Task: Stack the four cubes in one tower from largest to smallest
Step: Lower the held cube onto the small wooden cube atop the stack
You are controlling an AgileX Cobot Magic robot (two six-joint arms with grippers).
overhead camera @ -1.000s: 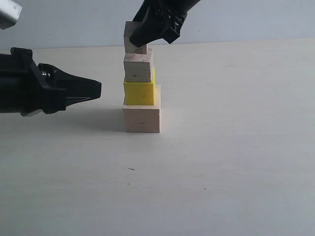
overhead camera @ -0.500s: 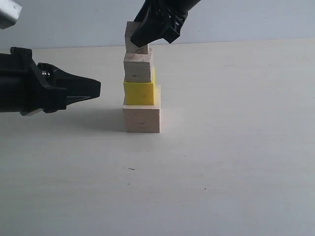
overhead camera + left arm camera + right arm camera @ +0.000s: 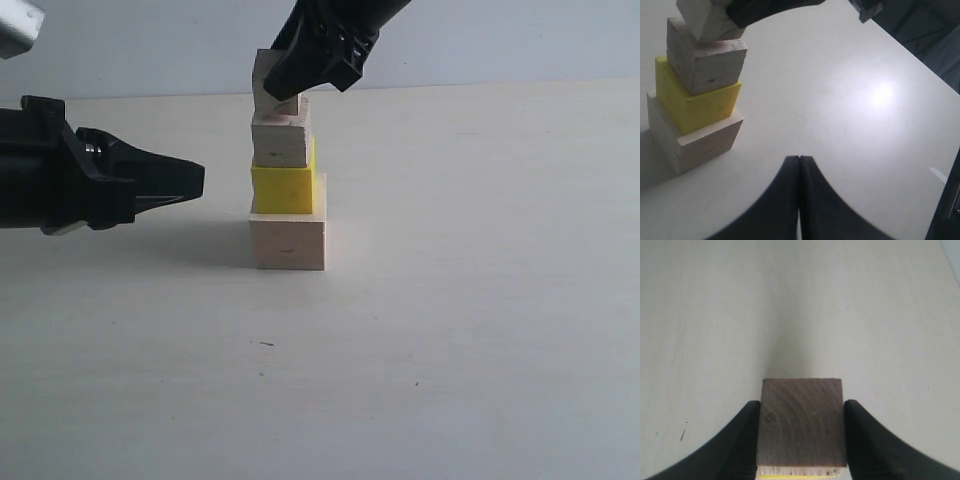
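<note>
The tower stands mid-table: a big pale cube (image 3: pixel 287 243) at the bottom, the yellow cube (image 3: pixel 283 189) on it, then the medium pale cube (image 3: pixel 281 138). Above that, the smallest pale cube (image 3: pixel 264 72) hangs tilted, one corner down by the medium cube's top. My right gripper (image 3: pixel 292 82) is shut on it from above. In the right wrist view this small cube (image 3: pixel 801 422) fills the gap between both fingers (image 3: pixel 742 440). My left gripper (image 3: pixel 197 180) is shut and empty, level with the yellow cube, a short way left of the tower (image 3: pixel 695 105).
A pale tabletop (image 3: pixel 480 300) stretches all round the tower. The left arm's black body (image 3: pixel 50 180) lies low along the left side. The table's far edge (image 3: pixel 500 82) meets a plain wall.
The small cube has tipped a little further in the right gripper's hold, staying above the medium cube. The left arm has not moved.
</note>
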